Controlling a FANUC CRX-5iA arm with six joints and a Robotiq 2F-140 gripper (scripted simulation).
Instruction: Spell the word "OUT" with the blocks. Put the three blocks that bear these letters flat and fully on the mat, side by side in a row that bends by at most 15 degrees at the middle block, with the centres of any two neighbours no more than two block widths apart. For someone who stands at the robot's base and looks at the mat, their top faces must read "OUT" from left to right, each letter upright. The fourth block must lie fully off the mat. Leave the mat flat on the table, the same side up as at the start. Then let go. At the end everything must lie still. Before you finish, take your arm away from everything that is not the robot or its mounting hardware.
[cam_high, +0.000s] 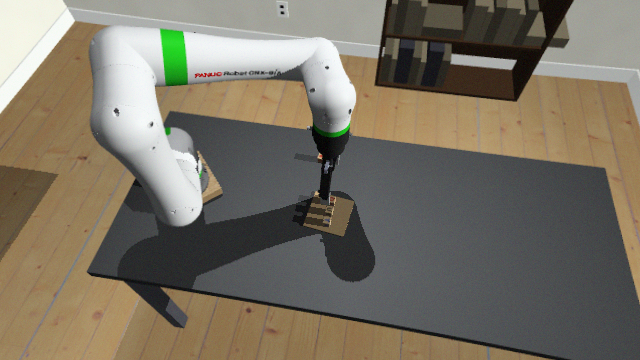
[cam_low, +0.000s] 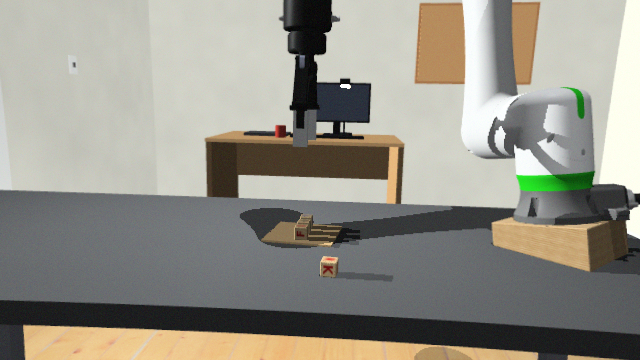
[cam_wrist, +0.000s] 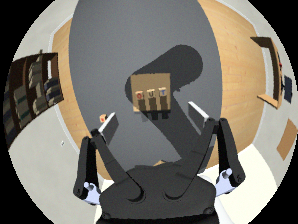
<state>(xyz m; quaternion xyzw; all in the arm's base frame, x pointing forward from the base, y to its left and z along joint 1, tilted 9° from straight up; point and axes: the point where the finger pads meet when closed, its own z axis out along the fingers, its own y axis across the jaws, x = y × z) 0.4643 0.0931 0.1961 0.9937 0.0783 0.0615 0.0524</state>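
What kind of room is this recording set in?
Most likely an office or study. A wooden desk carries a monitor by the far wall, a dark bookshelf holds books, and the floor is wood plank. The arm works at a dark table.

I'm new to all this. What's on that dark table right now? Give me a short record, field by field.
arm: white with green bands, mounted on a wooden base
gripper: open, holding nothing, raised well above the mat
mat: tan, flat on the dark table
blocks on mat: three in a row, side by side; top letters too small to read
fourth block: marked K, alone on the table, off the mat
background: desk with monitor, bookshelf
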